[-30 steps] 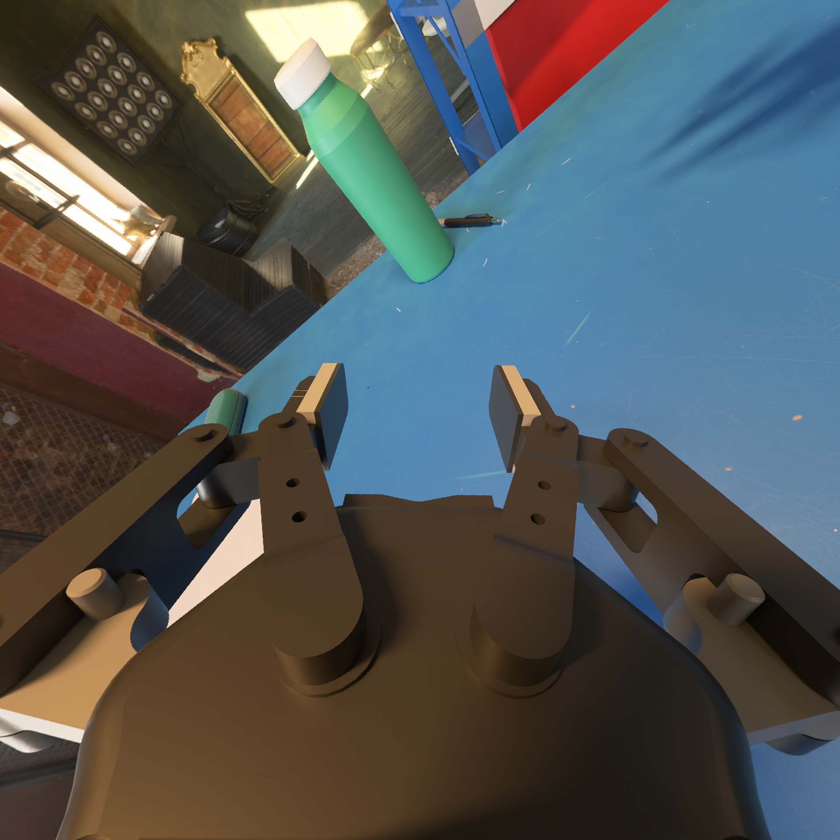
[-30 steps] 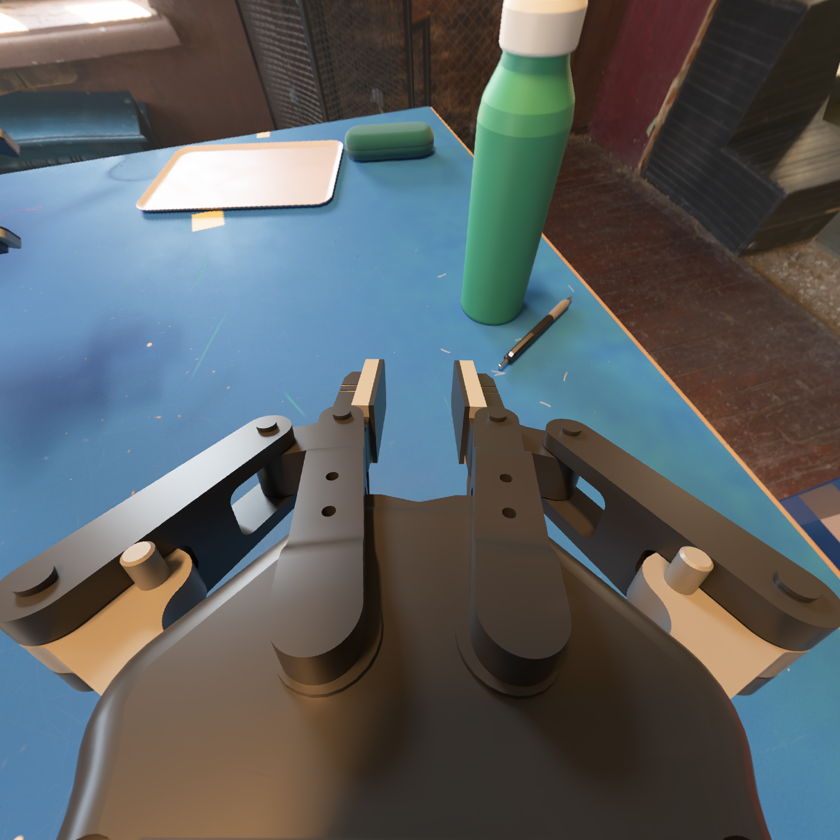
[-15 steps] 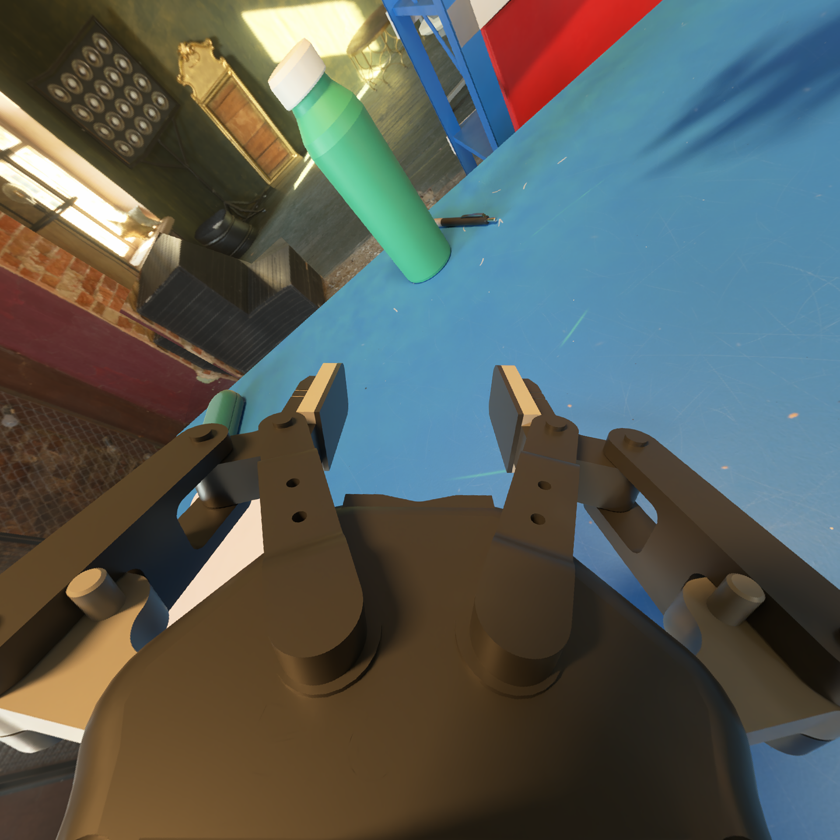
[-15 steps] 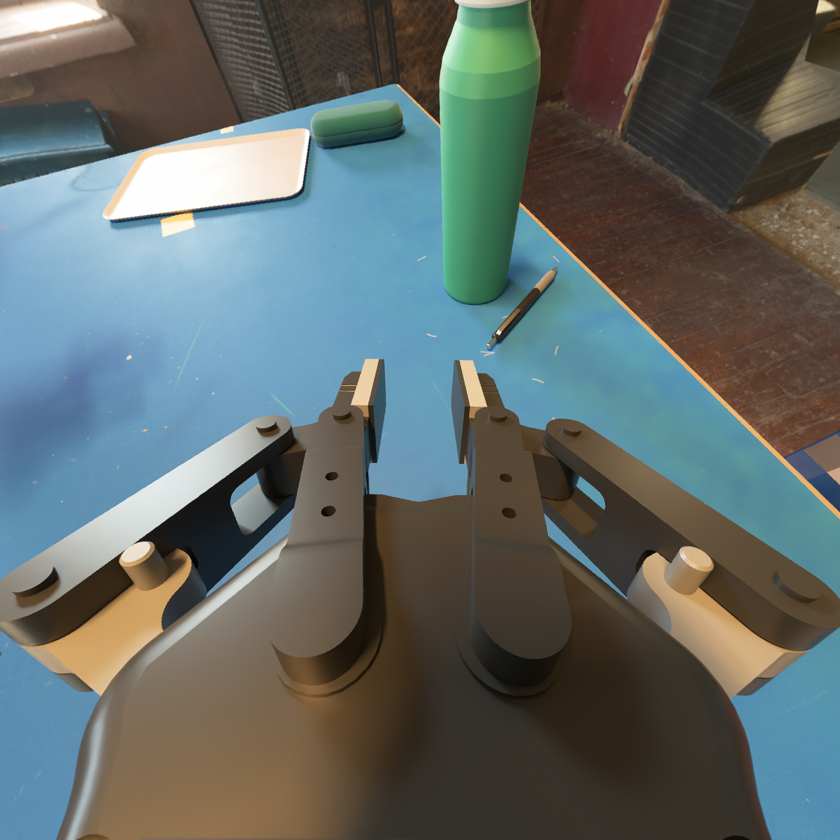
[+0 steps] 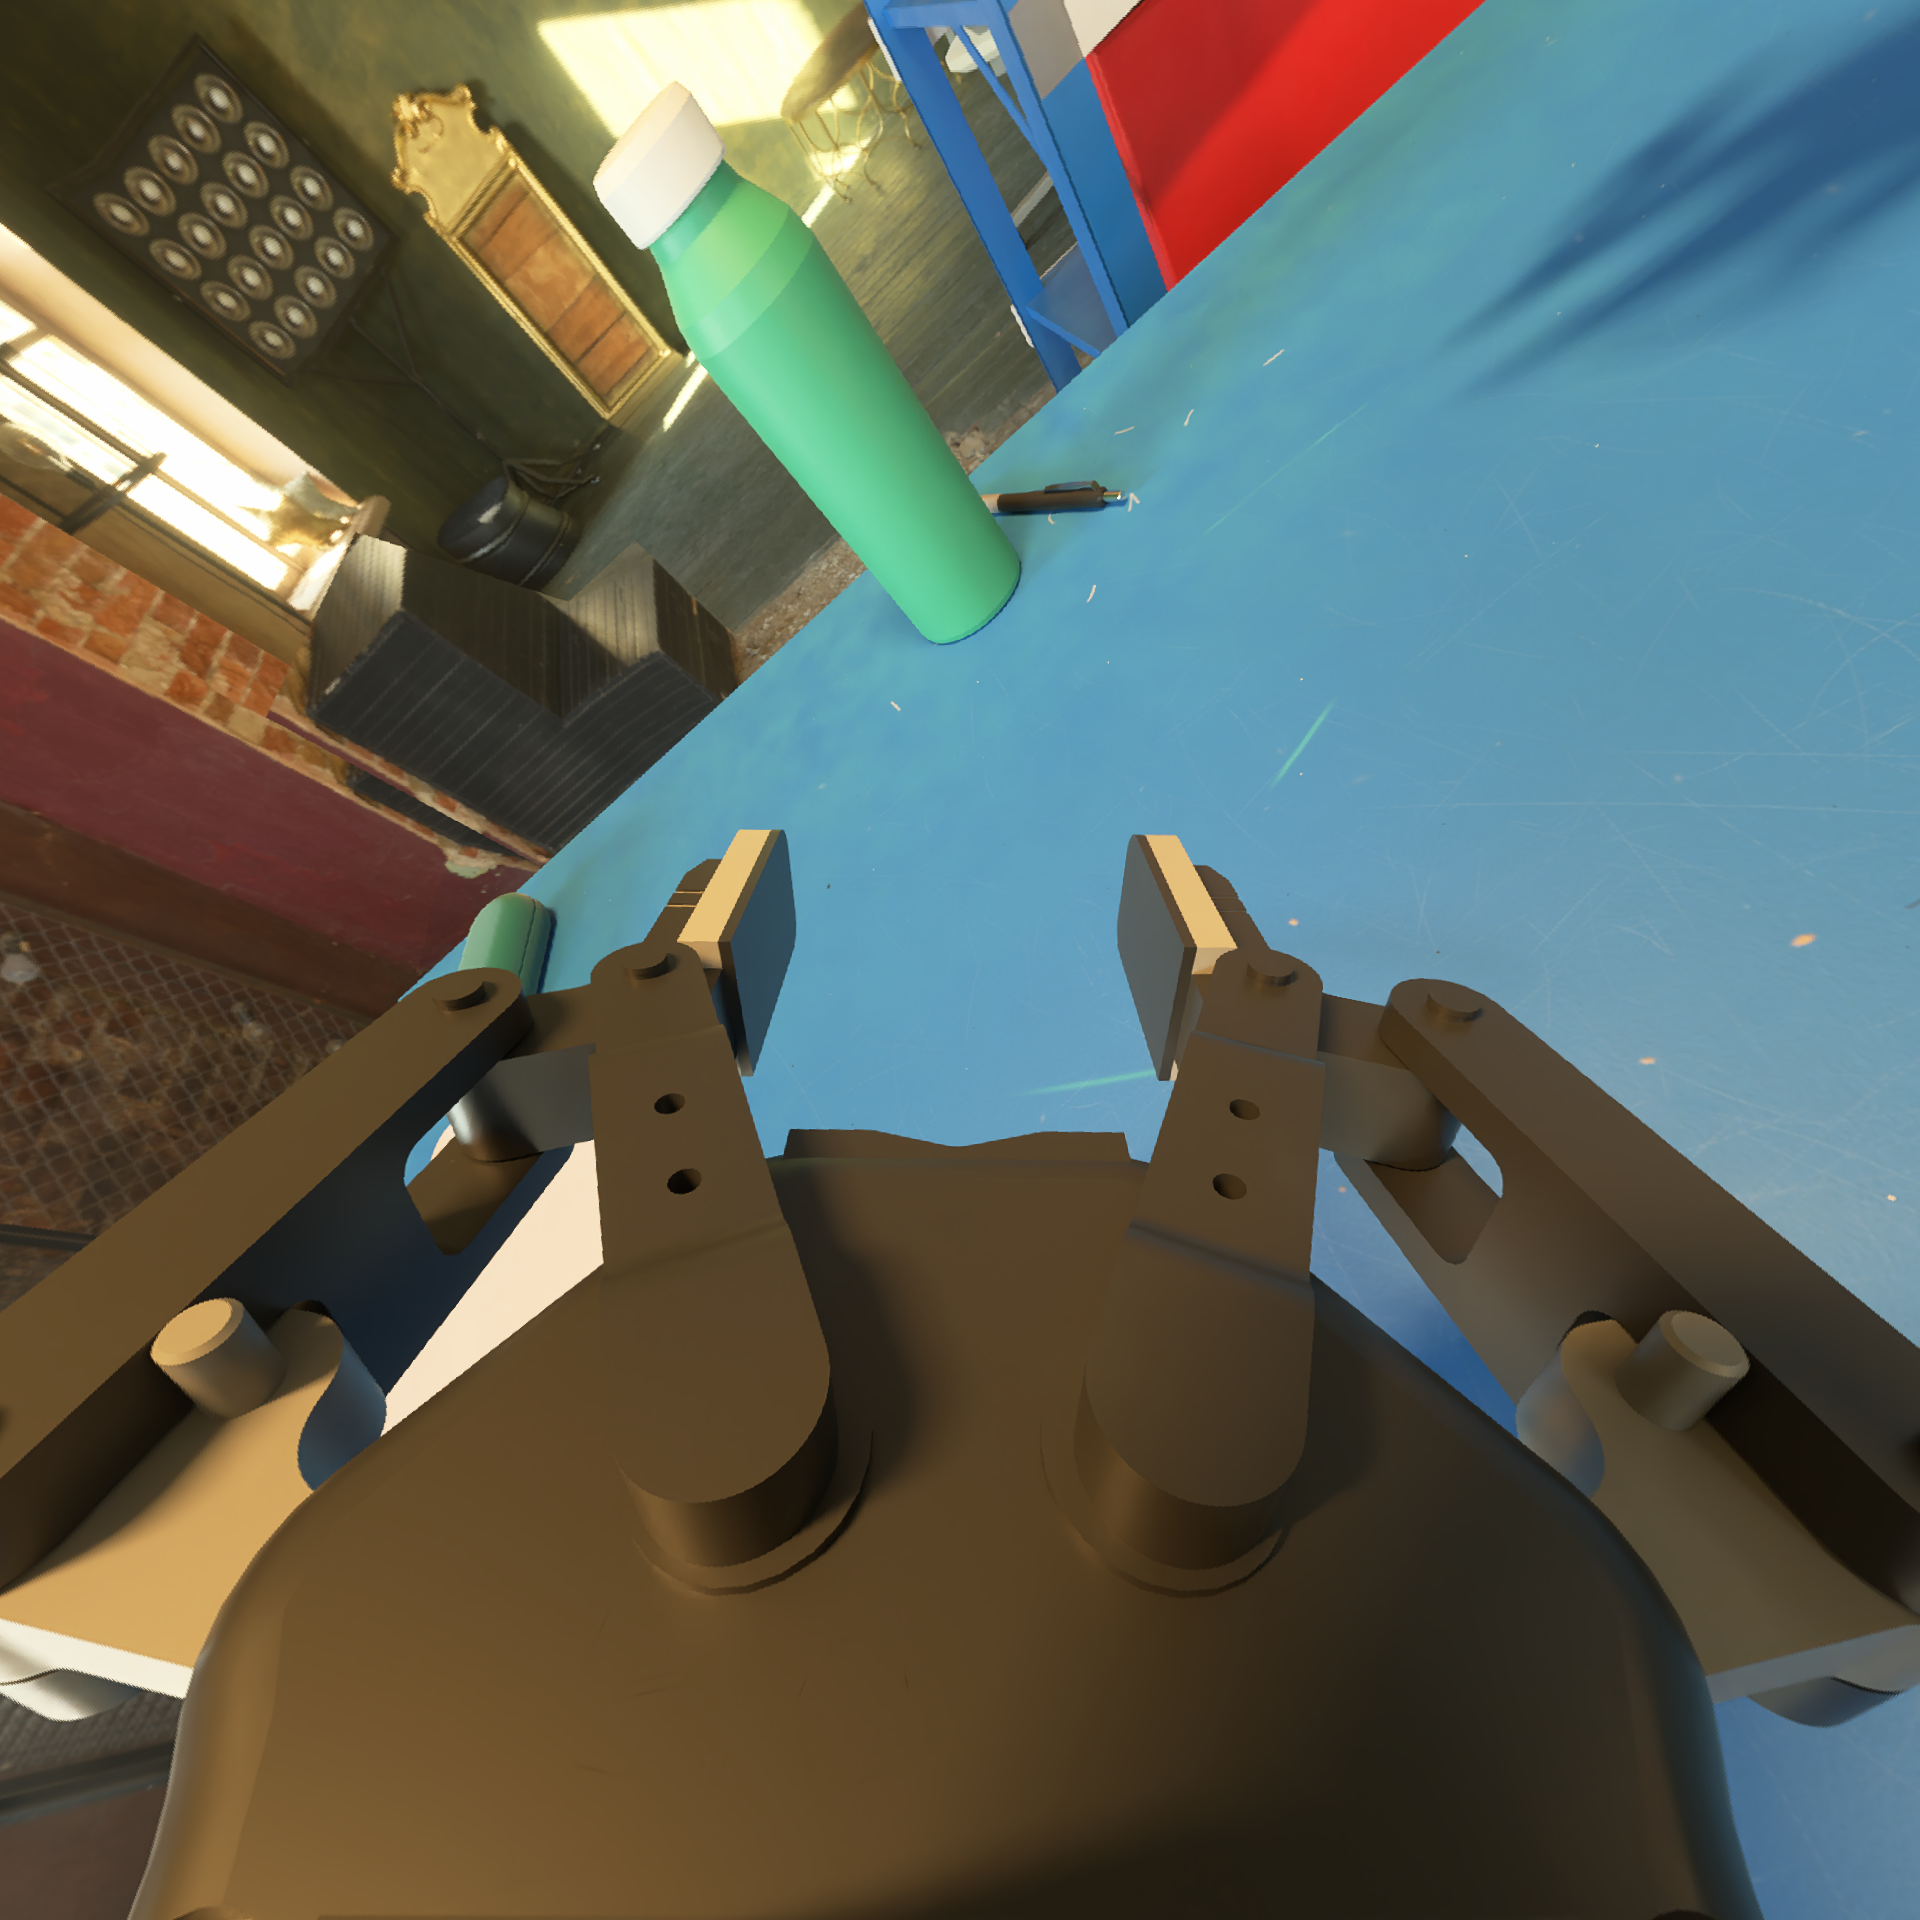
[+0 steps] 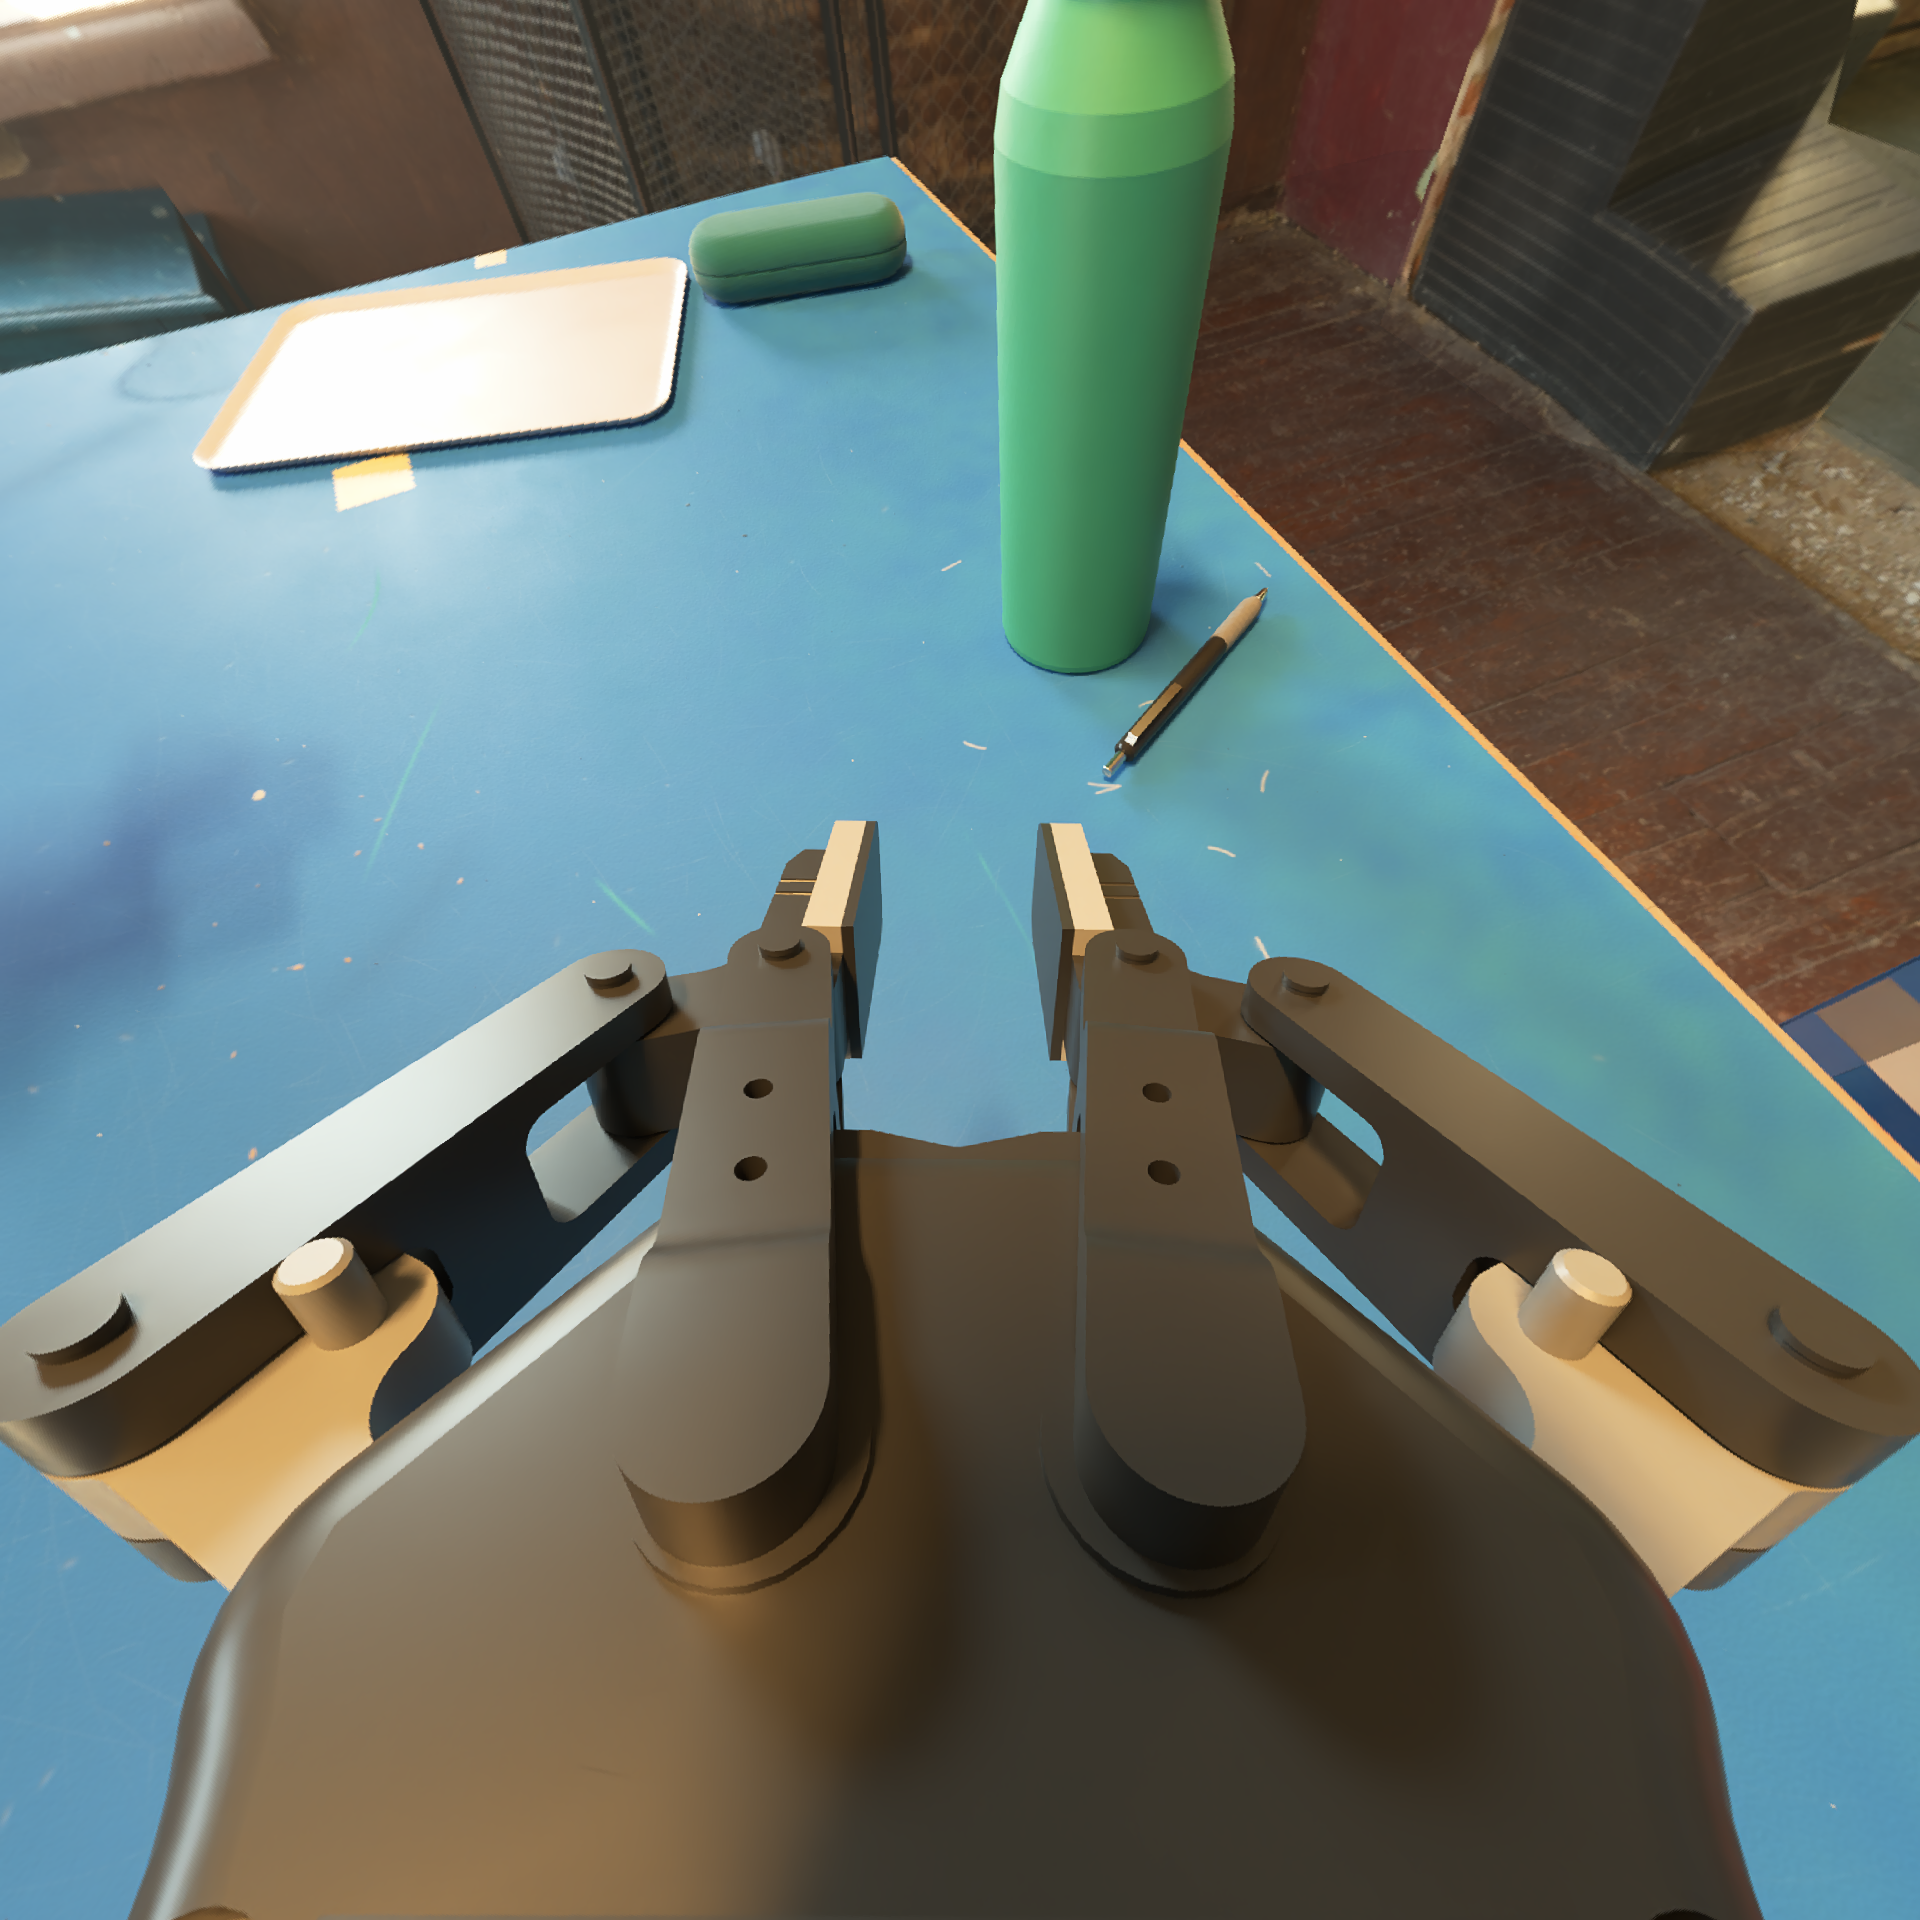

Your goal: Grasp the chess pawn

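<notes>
Chess pawn unseen in either view; both claws, left claw (image 5: 956, 935) and right claw (image 6: 958, 925), gape empty over scuffed blue worktop (image 6: 623, 644), so locate it first.

- The pawn showed in neither wrist view, so its colour, shape, pose and place could not be told.
- It was not in the left gripper (image 5: 956, 935): the fingers stood wide apart, with only bare blue table (image 5: 1455, 831) between them.
- It was not in the right gripper (image 6: 958, 925) either: the fingers stood apart with a narrower gap, and again only the table (image 6: 623, 675) showed through it.
- If it lay on the table, it lay outside both views or behind a gripper's body.
</notes>
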